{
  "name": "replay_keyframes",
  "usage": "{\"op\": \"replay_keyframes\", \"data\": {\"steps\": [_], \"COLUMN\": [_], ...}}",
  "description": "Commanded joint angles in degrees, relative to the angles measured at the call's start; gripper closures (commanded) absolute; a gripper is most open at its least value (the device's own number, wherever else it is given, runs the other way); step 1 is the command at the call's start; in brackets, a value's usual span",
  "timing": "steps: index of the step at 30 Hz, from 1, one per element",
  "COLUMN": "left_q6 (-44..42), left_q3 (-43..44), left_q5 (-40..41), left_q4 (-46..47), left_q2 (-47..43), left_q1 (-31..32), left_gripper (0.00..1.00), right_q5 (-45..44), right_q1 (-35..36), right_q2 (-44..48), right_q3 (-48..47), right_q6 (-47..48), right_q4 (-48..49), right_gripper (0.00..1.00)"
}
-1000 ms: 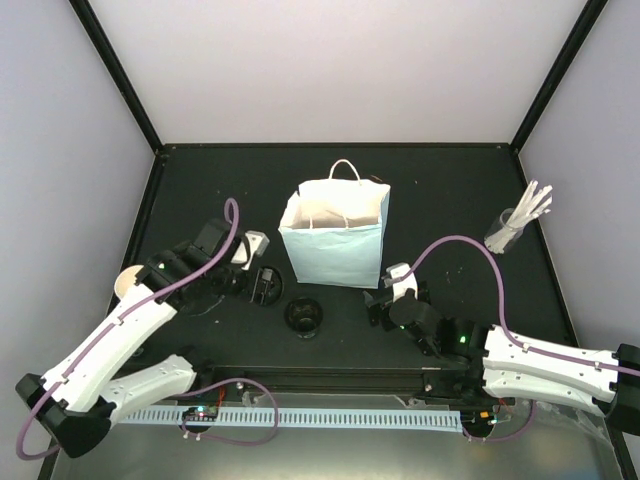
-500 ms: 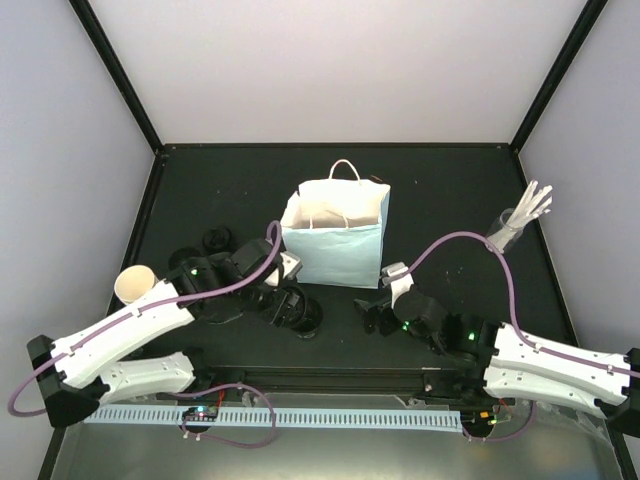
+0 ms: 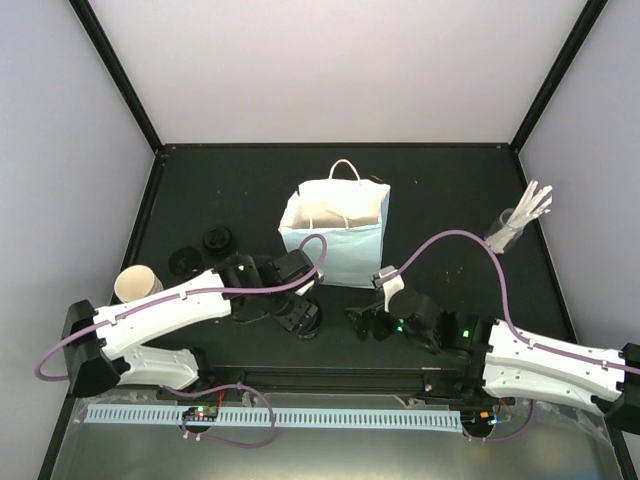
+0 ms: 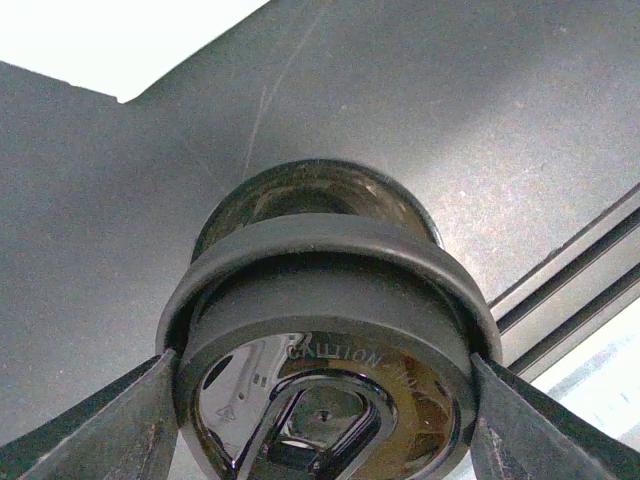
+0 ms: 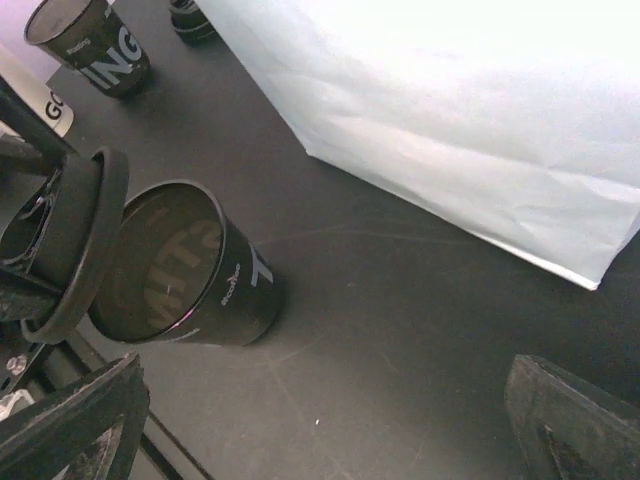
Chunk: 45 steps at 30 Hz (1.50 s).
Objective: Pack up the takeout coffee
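A black paper cup (image 3: 310,322) with white lettering stands open-topped in front of the bag; the right wrist view shows it as the cup (image 5: 190,270). My left gripper (image 3: 295,308) is shut on a black plastic lid (image 4: 330,300), one finger on each side of its rim. The lid (image 5: 75,250) hangs tilted just beside and above the cup's mouth (image 4: 310,185), apart from it. My right gripper (image 3: 360,322) is open and empty to the right of the cup, its fingertips (image 5: 70,420) low over the table. A second open cup (image 3: 135,285) stands at the far left.
The light-blue paper bag (image 3: 335,250) with white handles stands open behind the cup, and its wall (image 5: 450,120) is close in the right wrist view. Another open black cup and a loose black lid are at the left. A glass of white sticks (image 3: 515,225) stands far right.
My left arm has swung right and forward with the lid, from the left side to over the cup by the bag. My right gripper has shifted left toward that cup.
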<state>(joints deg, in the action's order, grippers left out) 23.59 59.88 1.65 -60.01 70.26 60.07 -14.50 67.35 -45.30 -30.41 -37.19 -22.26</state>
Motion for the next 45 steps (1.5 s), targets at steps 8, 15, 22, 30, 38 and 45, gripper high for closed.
{"op": "replay_keyframes", "data": {"steps": [8,15,22,30,38,45], "left_q6": [-1.4,-1.5,-1.8,-2.1,-2.2,-2.3], "left_q3": [4.1,4.4,5.0,5.5,5.9,6.2], "left_q5": [2.5,2.7,2.7,2.4,2.5,2.8], "left_q4": [-0.4,-0.6,-0.8,-1.0,-1.2,-1.6], "left_q2": [1.8,2.8,5.2,6.2,7.7,8.8], "left_q1": [0.8,0.8,0.8,0.9,0.9,0.9], "left_gripper": [0.25,0.25,0.25,0.25,0.25,0.25], "right_q5": [5.5,4.6,4.3,5.4,5.7,5.7], "right_q1": [-0.3,-0.3,-0.3,-0.3,-0.3,-0.3], "right_q2": [-2.1,-2.2,-2.3,-3.2,-3.9,-3.7], "right_q3": [0.8,0.7,0.9,1.0,1.2,1.7], "right_q6": [-3.5,-3.3,-3.2,-3.6,-3.7,-4.0], "right_q4": [4.2,4.4,4.5,5.7,6.3,6.6], "right_gripper": [0.00,0.00,0.00,0.00,0.00,0.00]}}
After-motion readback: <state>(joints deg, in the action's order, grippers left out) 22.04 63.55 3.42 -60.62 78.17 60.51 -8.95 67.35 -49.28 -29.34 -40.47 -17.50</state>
